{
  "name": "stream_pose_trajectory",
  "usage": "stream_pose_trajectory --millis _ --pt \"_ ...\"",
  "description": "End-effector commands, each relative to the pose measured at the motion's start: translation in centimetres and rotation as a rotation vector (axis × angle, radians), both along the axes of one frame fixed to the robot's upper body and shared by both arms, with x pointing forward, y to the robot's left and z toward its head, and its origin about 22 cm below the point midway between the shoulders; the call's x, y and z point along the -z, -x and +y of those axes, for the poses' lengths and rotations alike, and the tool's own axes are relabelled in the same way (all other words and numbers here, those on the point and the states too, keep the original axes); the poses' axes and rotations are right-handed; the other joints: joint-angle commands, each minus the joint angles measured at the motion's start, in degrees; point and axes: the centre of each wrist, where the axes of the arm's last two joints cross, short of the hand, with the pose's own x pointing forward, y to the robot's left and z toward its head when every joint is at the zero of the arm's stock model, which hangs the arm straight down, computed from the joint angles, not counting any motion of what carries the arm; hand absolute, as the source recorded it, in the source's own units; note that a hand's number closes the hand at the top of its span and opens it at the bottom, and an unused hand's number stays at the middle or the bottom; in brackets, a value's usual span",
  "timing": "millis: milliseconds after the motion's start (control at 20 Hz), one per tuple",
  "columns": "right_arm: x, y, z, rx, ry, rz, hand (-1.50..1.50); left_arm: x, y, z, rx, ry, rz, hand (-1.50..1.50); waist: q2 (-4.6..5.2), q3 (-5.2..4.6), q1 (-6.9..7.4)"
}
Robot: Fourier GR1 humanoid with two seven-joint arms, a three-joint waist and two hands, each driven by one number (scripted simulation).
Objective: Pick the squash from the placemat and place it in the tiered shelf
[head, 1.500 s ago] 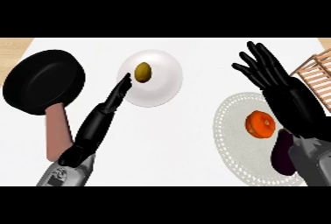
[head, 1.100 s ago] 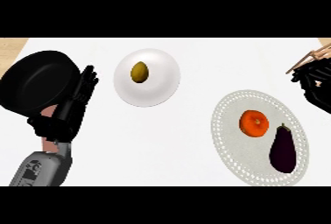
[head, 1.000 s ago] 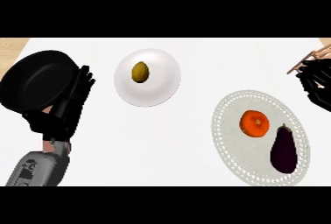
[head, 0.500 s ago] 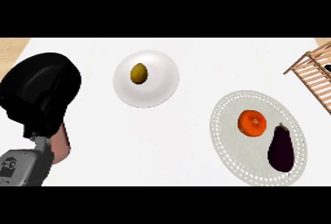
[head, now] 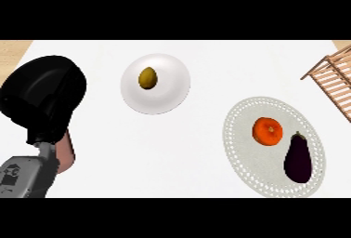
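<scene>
A steep downward view shows a white bench (head: 198, 153) holding kitchen things.

At the far left lies a round black frying pan (head: 41, 95) with a reddish-brown handle (head: 65, 153) pointing toward the viewer. The grey left forearm (head: 24, 176) rises from the lower left corner and overlaps the pan and its handle. The black left hand (head: 49, 132) merges with the dark pan, so I cannot tell how its fingers are set or whether they hold anything. The right hand is out of sight.

At right centre lies an oval, pale grey placemat with a lacy edge (head: 240, 153). At the upper right edge, well apart from the mat, stands the slatted light wooden tiered shelf (head: 336, 79), only partly visible. Near the top centre sits a round white plate (head: 165, 93) carrying a small olive-brown oval fruit (head: 147, 77).

On the mat, side by side, are a dark purple eggplant (head: 299, 158) and a small round orange squash (head: 268, 131), the task's thing, untouched and nearer the mat's middle.

The likely risks: the eggplant lies just beside the squash, so reaching fingers could nudge or take the wrong vegetable. A round squash may roll. The shelf's slats could snag a hand on approach.
</scene>
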Motion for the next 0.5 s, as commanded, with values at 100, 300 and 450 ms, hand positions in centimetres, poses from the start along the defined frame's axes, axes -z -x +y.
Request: stream_pose_trajectory --millis 100,300,450 --pt "-2.1 -0.6 5.4 -0.015 0.354 0.001 -1.5 1.2 -0.7 -0.8 0.0 0.006 -0.008 0.0 0.09 0.04 -0.37" --pt "0.9 -1.6 8.2 0.005 0.363 0.044 -1.5 -1.7 -0.2 0.7 -0.004 0.015 0.007 0.0 0.03 0.16 0.15" --pt "0.9 -0.4 12.5 -0.025 0.407 0.066 -1.5 1.0 0.0 1.1 0.013 0.004 0.013 0.0 -0.07 0.1 -0.48"
